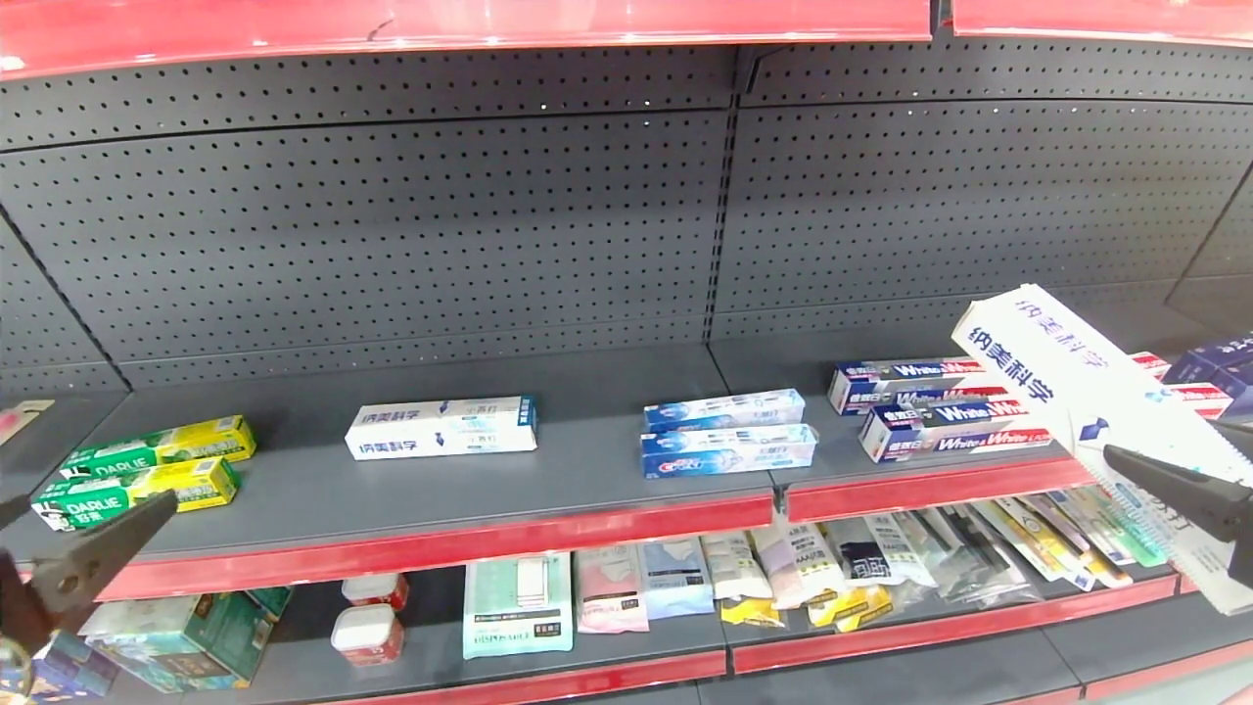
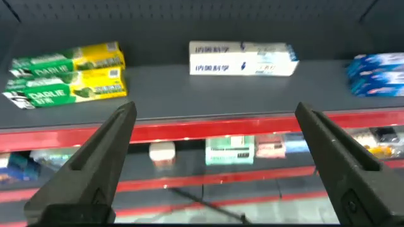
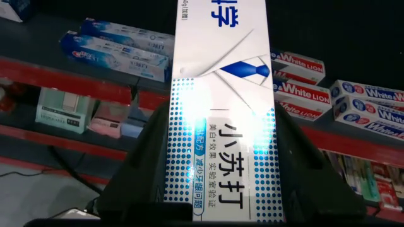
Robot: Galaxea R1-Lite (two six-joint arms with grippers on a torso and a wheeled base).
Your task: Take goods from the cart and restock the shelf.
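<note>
Head view had the right pincer (image 1: 1165, 480) clamped on a long white toothpaste box (image 1: 1047, 372), slanting up from it before the shelf's (image 1: 587, 392) right end. The left pincer (image 2: 211, 126) hung spread wide, holding nothing, near the green boxes (image 1: 147, 470).

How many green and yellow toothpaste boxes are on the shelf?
2. Both lie at the left end of the shelf: the rear box farther in, the front box close before it, nearer the robot. More could be hidden past the left edge.
</note>
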